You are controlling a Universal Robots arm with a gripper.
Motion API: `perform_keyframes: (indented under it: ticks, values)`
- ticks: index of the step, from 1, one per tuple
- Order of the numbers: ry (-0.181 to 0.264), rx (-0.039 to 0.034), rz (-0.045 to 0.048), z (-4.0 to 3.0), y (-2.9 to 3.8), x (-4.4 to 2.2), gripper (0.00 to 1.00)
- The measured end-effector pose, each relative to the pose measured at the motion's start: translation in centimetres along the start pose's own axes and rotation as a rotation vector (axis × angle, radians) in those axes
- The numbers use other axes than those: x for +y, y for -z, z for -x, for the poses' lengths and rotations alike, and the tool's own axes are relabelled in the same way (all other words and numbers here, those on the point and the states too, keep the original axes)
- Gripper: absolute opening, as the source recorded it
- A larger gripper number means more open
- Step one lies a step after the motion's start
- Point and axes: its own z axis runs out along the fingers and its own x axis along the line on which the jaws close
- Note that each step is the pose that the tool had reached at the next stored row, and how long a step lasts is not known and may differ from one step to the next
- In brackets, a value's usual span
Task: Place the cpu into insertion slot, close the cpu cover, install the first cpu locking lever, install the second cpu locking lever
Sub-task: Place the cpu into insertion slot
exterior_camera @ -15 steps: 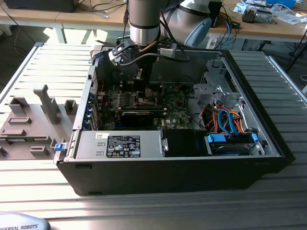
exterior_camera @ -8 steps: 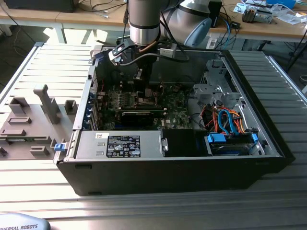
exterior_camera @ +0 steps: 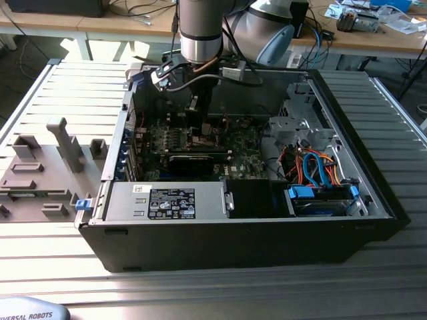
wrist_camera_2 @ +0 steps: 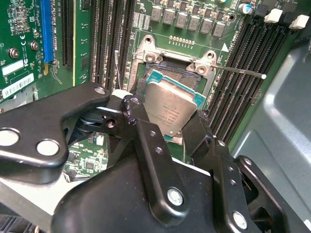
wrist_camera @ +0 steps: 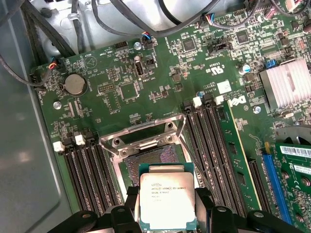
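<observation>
My gripper [wrist_camera: 167, 206] is shut on the cpu [wrist_camera: 167, 200], a small square chip with a silver-grey top, gripped by two opposite edges between black fingers [wrist_camera: 127, 200]. The cpu [wrist_camera_2: 171, 108] hangs tilted just above the insertion slot [wrist_camera: 151, 158], a dark square socket [wrist_camera_2: 167, 72] in the green board. The cpu cover [wrist_camera: 142, 134], a silvery frame with a window, stands swung up off the slot's far side. A thin locking lever [wrist_camera_2: 243, 73] sticks out beside the slot. In the exterior view the gripper [exterior_camera: 197, 110] reaches down into the open computer case [exterior_camera: 233, 247].
Rows of black memory slots [wrist_camera: 214, 141] flank the socket on both sides. A finned heat sink [wrist_camera: 286, 85], a coin battery [wrist_camera: 75, 83] and cable bundles [wrist_camera: 121, 14] lie around it. A drive bay with blue and orange cables [exterior_camera: 320, 175] fills the case's right; a grey fixture [exterior_camera: 47, 175] stands outside it.
</observation>
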Motion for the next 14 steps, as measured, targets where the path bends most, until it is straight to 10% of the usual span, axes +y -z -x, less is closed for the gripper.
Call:
perform_keyframes:
  ticks: [14]
  values:
    - [-0.008, -0.0003, -0.0005, 0.0, -0.05, 0.0, 0.54]
